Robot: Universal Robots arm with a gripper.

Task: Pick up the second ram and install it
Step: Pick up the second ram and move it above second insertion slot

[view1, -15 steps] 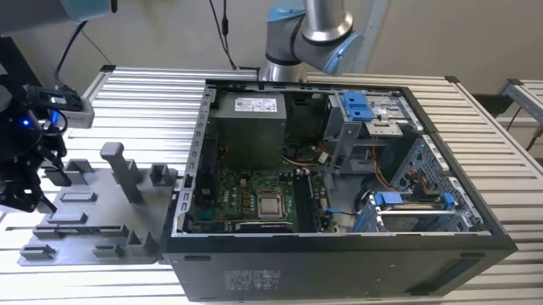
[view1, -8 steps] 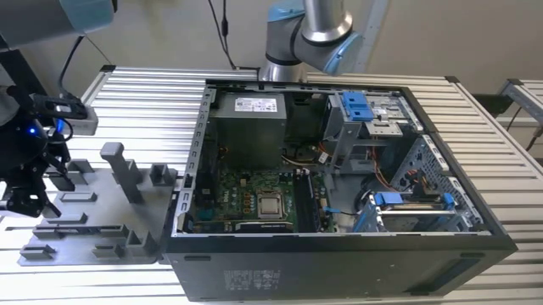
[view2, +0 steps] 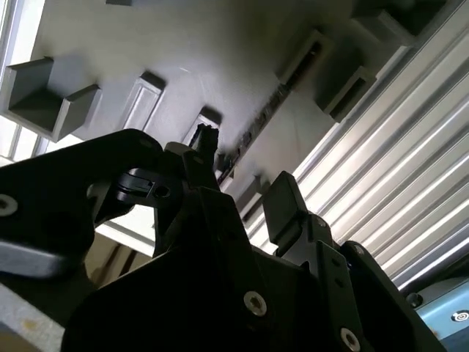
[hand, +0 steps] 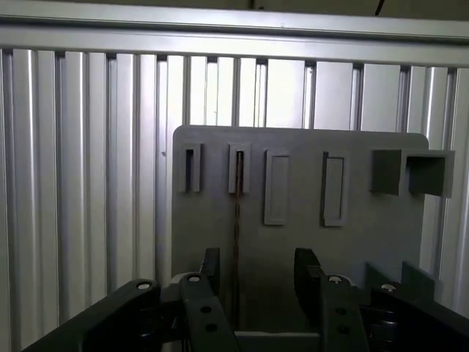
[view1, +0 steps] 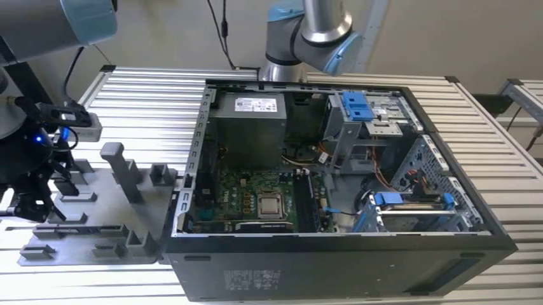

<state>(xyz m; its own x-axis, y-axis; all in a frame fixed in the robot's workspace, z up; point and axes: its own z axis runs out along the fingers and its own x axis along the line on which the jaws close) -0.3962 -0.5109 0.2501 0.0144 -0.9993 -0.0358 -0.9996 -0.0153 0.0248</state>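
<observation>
The arm [view1: 316, 25] is a silver tube with pale-blue joint caps [view1: 344, 54]. In the first wrist view its gripper [hand: 256, 275] is matt black, angular and dotted with small silver screw heads [hand: 193, 279].

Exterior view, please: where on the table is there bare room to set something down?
Bare ribbed table lies behind the grey plate, and at the exterior view's right of the computer case. The plate is crowded with posts.

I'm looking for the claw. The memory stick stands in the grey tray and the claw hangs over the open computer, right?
No. The memory stick stands in the grey tray, but the claw hangs over that tray, not the computer; the first wrist view shows it.
</observation>
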